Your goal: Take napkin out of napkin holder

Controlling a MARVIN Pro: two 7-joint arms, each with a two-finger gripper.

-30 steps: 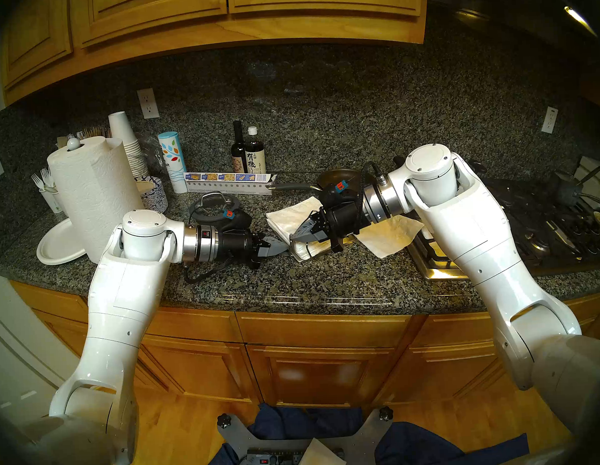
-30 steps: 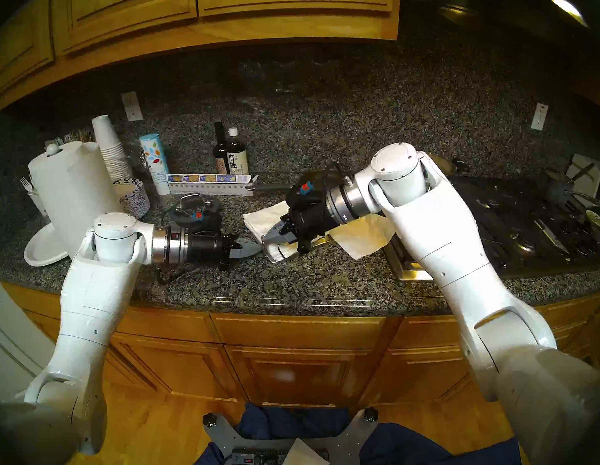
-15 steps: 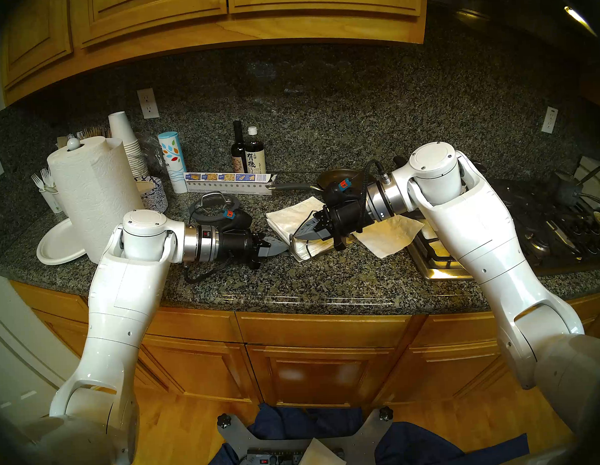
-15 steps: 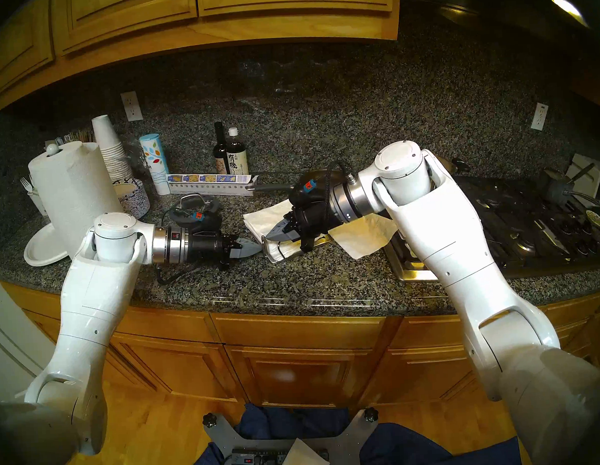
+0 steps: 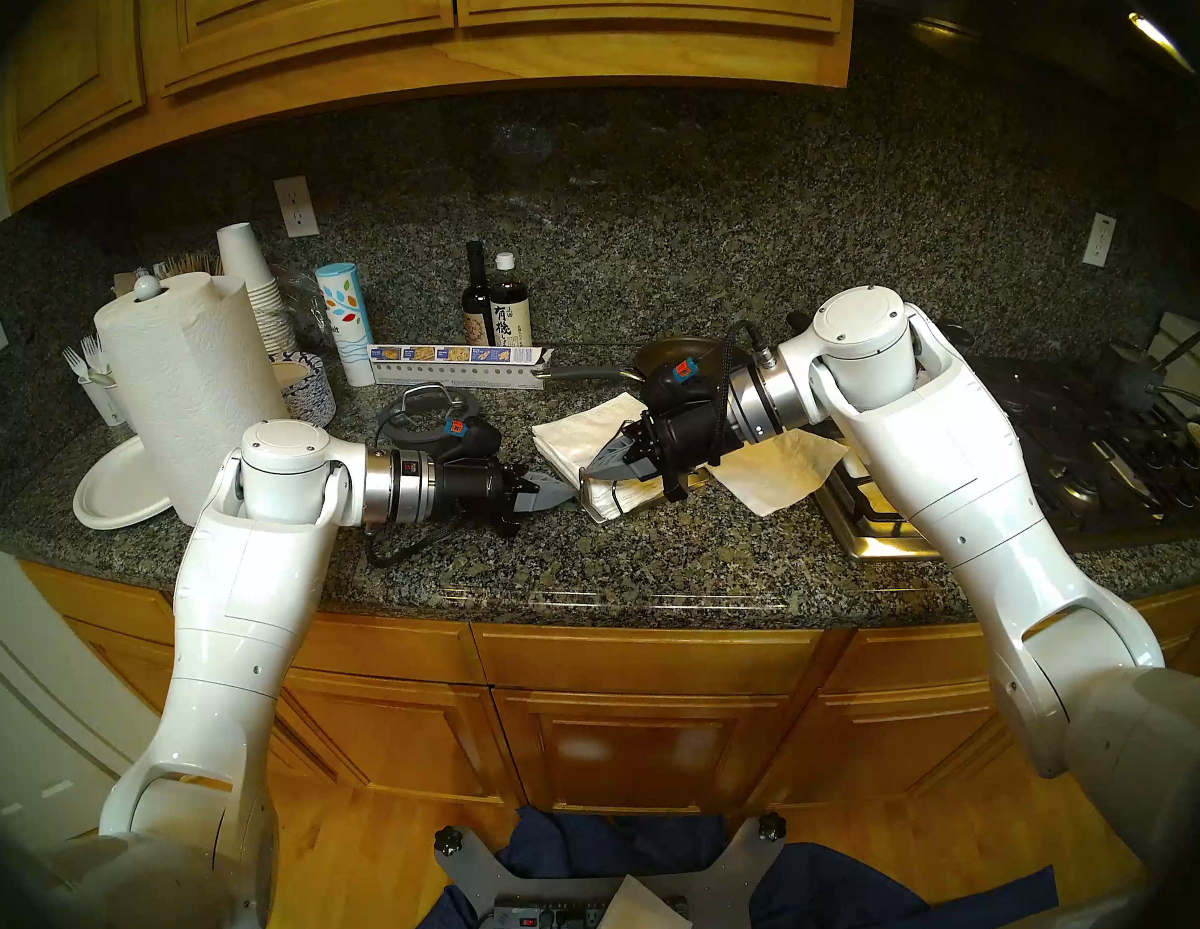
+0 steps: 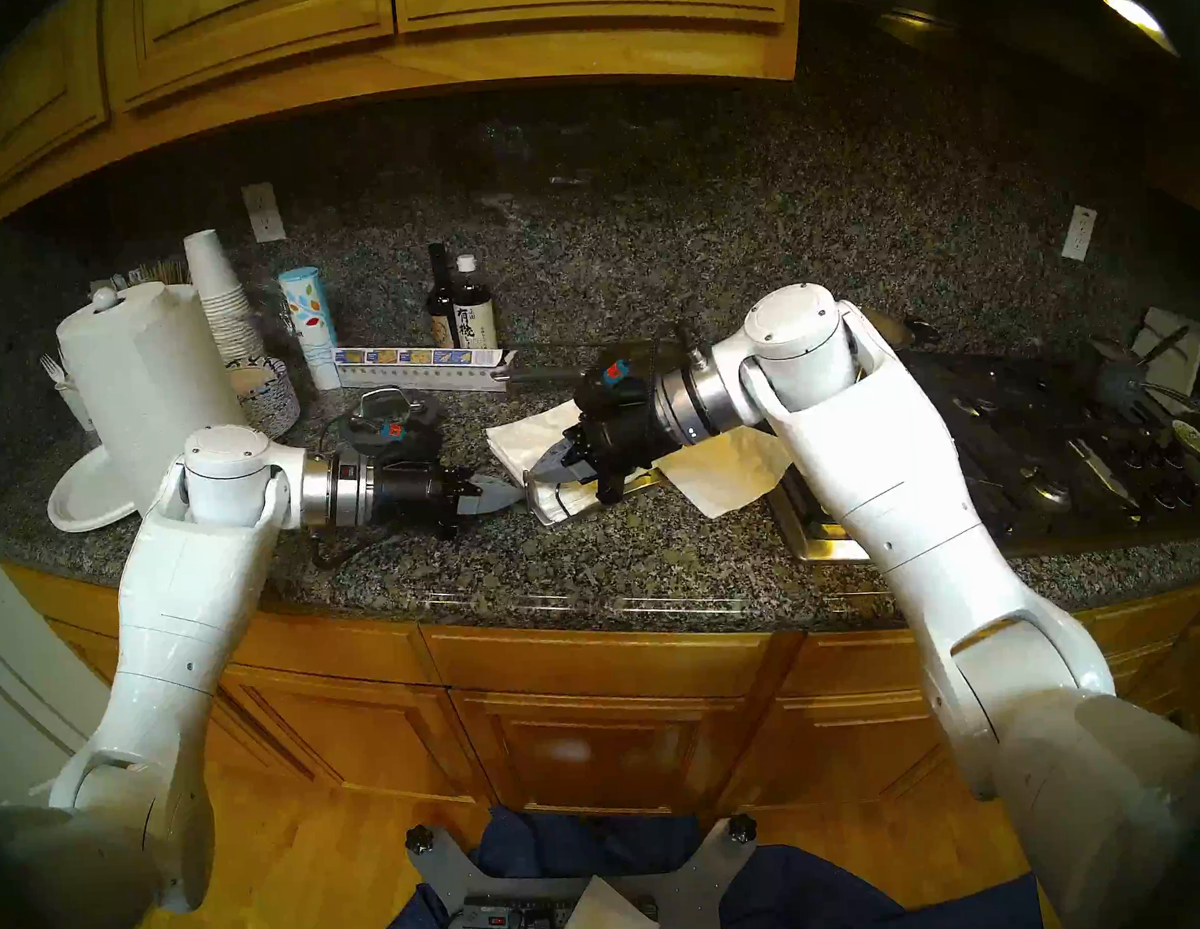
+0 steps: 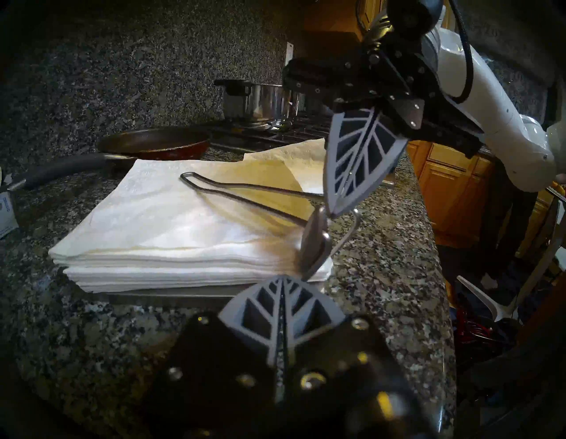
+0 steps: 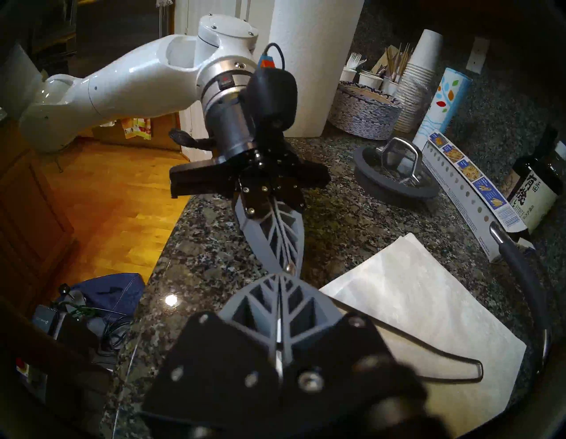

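Resting on counter point(image 5: 658, 561), centre: napkin holder point(image 7: 171, 290) with napkin stack point(image 7: 171, 233); loose napkin point(image 5: 781, 468) just right. Left gripper point(image 5: 563, 495) and right gripper point(image 5: 601, 465), jaws closed, at holder's wire arm point(image 7: 245, 191).

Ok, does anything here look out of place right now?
Yes. A loose napkin lies right of the napkin holder, its corner over the cooktop rim. Another white sheet sits on the robot's base, down at the floor. The stack in the holder is skewed, upper sheets shifted off the lower.
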